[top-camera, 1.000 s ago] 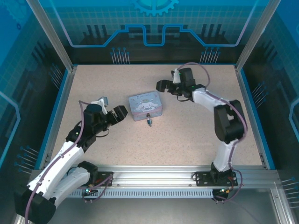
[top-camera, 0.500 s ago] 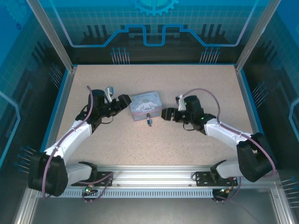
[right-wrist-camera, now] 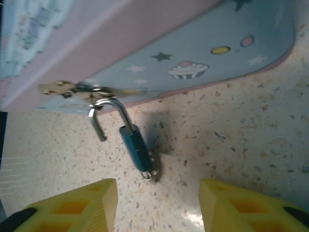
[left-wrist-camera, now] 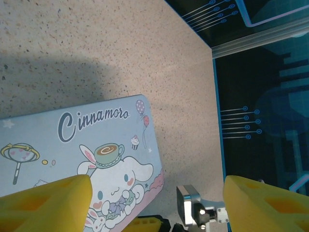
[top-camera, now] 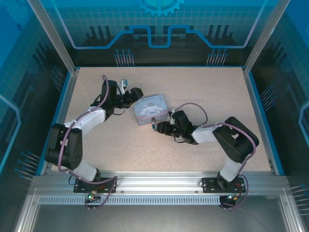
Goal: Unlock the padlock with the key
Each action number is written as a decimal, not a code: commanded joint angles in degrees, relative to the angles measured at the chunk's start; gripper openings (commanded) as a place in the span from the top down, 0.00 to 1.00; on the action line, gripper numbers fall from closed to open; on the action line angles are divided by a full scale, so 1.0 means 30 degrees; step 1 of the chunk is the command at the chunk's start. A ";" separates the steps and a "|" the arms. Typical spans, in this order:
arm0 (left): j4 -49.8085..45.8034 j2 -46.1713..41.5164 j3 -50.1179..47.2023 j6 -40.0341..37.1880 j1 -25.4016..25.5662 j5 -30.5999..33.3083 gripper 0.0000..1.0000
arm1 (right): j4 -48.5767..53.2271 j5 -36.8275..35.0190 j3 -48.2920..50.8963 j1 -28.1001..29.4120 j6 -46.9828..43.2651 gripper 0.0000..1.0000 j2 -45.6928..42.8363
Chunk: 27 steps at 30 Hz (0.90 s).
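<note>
The pale blue tin (top-camera: 150,107) lies mid-table. The padlock (right-wrist-camera: 136,147), blue-bodied, hangs from the tin's hasp (right-wrist-camera: 72,89) by its steel shackle, one leg of which stands free of the body. The key (right-wrist-camera: 152,173) shows as a small silvery bit at the body's lower end. My right gripper (right-wrist-camera: 158,208) is open just short of the padlock (top-camera: 154,124), nothing between its yellow fingers (right-wrist-camera: 72,205). My left gripper (left-wrist-camera: 157,208) is open at the tin's left end, one finger (left-wrist-camera: 48,200) over the printed lid (left-wrist-camera: 96,145). From above, the left gripper (top-camera: 134,98) and right gripper (top-camera: 158,126) flank the tin.
Blue walls and aluminium posts ring the speckled table (top-camera: 207,92). A silver metal block (left-wrist-camera: 192,211) sits low in the left wrist view, beyond the tin's corner. Open tabletop lies behind and to the right of the tin.
Both arms have closed in on the tin. The right gripper swung from the back right down to the padlock and its jaws narrowed. The left gripper moved up to the tin's left end.
</note>
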State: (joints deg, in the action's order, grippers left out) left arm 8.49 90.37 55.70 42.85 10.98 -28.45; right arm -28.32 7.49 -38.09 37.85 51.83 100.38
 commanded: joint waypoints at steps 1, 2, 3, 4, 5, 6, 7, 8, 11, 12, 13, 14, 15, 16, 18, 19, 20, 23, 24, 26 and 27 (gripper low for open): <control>0.0498 0.0508 0.0680 -0.0779 -0.0125 -0.0946 0.28 | -0.1680 -0.0852 -0.0591 0.0464 0.1111 0.56 0.0849; 0.0507 0.0680 0.0739 -0.0816 -0.0124 -0.0965 0.28 | -0.1652 -0.1005 -0.0605 0.0536 0.1199 0.56 0.1028; 0.0506 0.0827 0.0796 -0.0876 -0.0116 -0.0949 0.28 | -0.1678 -0.1059 -0.0606 0.0579 0.1259 0.57 0.1233; 0.0528 0.0963 0.0825 -0.0895 -0.0116 -0.0947 0.28 | -0.1722 -0.0991 -0.0660 0.0594 0.1270 0.58 0.1456; 0.0606 0.1139 0.0898 -0.0873 -0.0116 -0.1016 0.28 | -0.1827 -0.0847 -0.0715 0.0582 0.1325 0.59 0.1674; 0.0747 0.1334 0.0962 -0.0813 -0.0117 -0.1091 0.28 | -0.2007 -0.0672 -0.0774 0.0615 0.1348 0.60 0.1906; 0.0892 0.1502 0.0995 -0.0731 -0.0120 -0.1199 0.29 | -0.2088 -0.0552 -0.0807 0.0619 0.1383 0.60 0.2075; 0.1039 0.1684 0.1030 -0.0665 -0.0116 -0.1295 0.29 | -0.2075 -0.0547 -0.0869 0.0622 0.1457 0.61 0.2186; 0.1254 0.2141 0.1119 -0.0573 -0.0066 -0.1388 0.30 | -0.1909 -0.0616 -0.0916 0.0684 0.1425 0.64 0.2266; 0.1262 0.2275 0.1131 -0.0573 -0.0037 -0.1396 0.30 | -0.1901 -0.0576 -0.0897 0.0685 0.1414 0.65 0.2289; 0.1277 0.2385 0.1149 -0.0573 -0.0028 -0.1417 0.30 | -0.1899 -0.0533 -0.0903 0.0692 0.1413 0.65 0.2334; 0.1322 0.2511 0.1149 -0.0550 -0.0032 -0.1416 0.30 | -0.1900 -0.0498 -0.0927 0.0724 0.1413 0.67 0.2340; 0.1358 0.2592 0.1135 -0.0543 -0.0001 -0.1418 0.30 | -0.1900 -0.0482 -0.0910 0.0773 0.1392 0.68 0.2379; 0.1402 0.2678 0.1120 -0.0544 0.0029 -0.1420 0.30 | -0.1845 -0.0486 -0.0926 0.0774 0.1395 0.68 0.2371; 0.1547 0.2819 0.1047 -0.0476 0.0060 -0.1387 0.30 | -0.1876 -0.0536 -0.0900 0.0860 0.1395 0.69 0.2454; 0.1602 0.2878 0.1033 -0.0459 0.0089 -0.1388 0.30 | -0.1898 -0.0456 -0.0927 0.0888 0.1412 0.70 0.2514; 0.1622 0.2938 0.1005 -0.0466 0.0140 -0.1360 0.30 | -0.2014 -0.0352 -0.0942 0.0896 0.1419 0.70 0.2622; 0.1658 0.3179 0.1003 -0.0454 0.0223 -0.1332 0.30 | -0.2355 0.0014 -0.1096 0.0927 0.1494 0.70 0.2948; 0.1704 0.3226 0.0974 -0.0455 0.0264 -0.1328 0.31 | -0.2424 0.0068 -0.1136 0.0948 0.1500 0.70 0.3032; 0.1711 0.3364 0.0944 -0.0437 0.0294 -0.1256 0.31 | -0.2441 0.0075 -0.1162 0.0940 0.1513 0.70 0.3097; 0.1698 0.3419 0.0917 -0.0426 0.0323 -0.1222 0.31 | -0.2427 0.0112 -0.1190 0.0950 0.1502 0.70 0.3120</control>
State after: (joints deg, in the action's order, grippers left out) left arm 12.43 99.85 57.41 41.87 11.57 -30.96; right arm -36.62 6.46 -40.99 39.11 55.55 107.07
